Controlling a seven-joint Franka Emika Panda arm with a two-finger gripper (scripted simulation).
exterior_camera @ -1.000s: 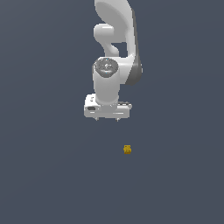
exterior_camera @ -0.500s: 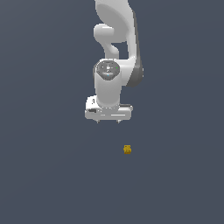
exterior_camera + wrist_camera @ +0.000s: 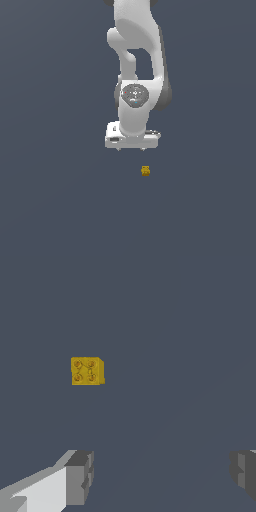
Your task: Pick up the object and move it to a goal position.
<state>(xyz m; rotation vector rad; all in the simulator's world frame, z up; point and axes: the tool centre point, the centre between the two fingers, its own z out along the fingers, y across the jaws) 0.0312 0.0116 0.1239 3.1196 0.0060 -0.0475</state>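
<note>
Plain dark grey floor point(image 3: 55, 200), just one block on it. White Panda gripper point(image 3: 131, 148) hangs above it, fingers point(image 3: 80, 476) spread wide, holding nothing. Small yellow-orange studded block point(image 3: 145, 170) lies on the floor near it, off the jaw centreline. I'd centre over the block first, then descend straight.
</note>
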